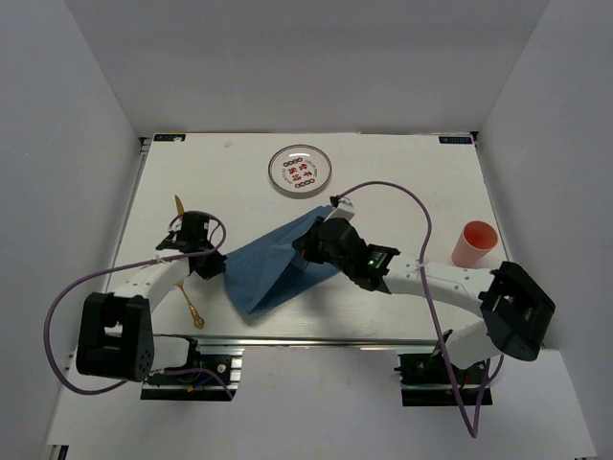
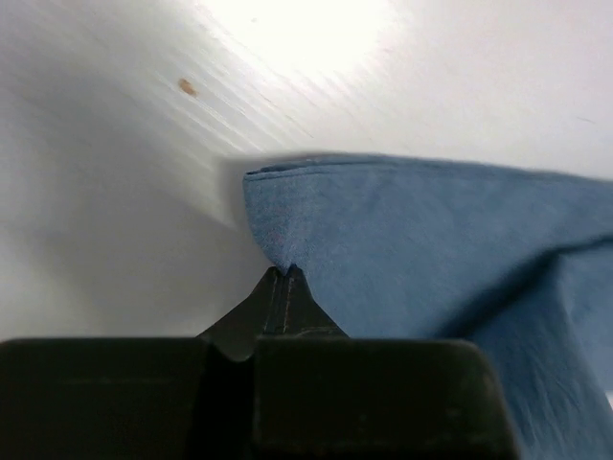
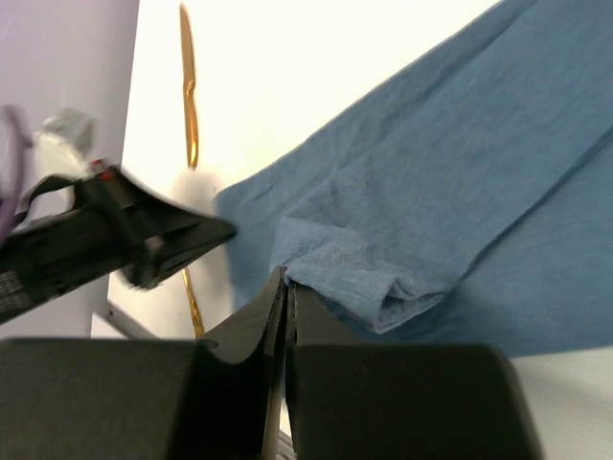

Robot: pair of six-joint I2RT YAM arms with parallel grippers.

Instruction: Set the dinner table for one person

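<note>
A blue cloth placemat [image 1: 263, 278] lies crumpled and partly lifted on the white dinner table [image 1: 412, 182], near the front middle. My left gripper [image 1: 216, 263] is shut on the placemat's left corner; in the left wrist view the closed tips [image 2: 286, 271] pinch the blue cloth [image 2: 431, 249]. My right gripper [image 1: 304, 251] is shut on a folded edge of the placemat's right part; in the right wrist view the closed tips [image 3: 286, 280] hold the cloth [image 3: 460, 163]. The cloth stretches between the two grippers.
A round patterned plate [image 1: 300, 171] sits at the back middle. A pink cup [image 1: 476, 243] stands at the right. A gold utensil [image 1: 178, 207] lies behind my left gripper, another [image 1: 190, 305] near the front rail. Both show in the right wrist view [image 3: 189, 96].
</note>
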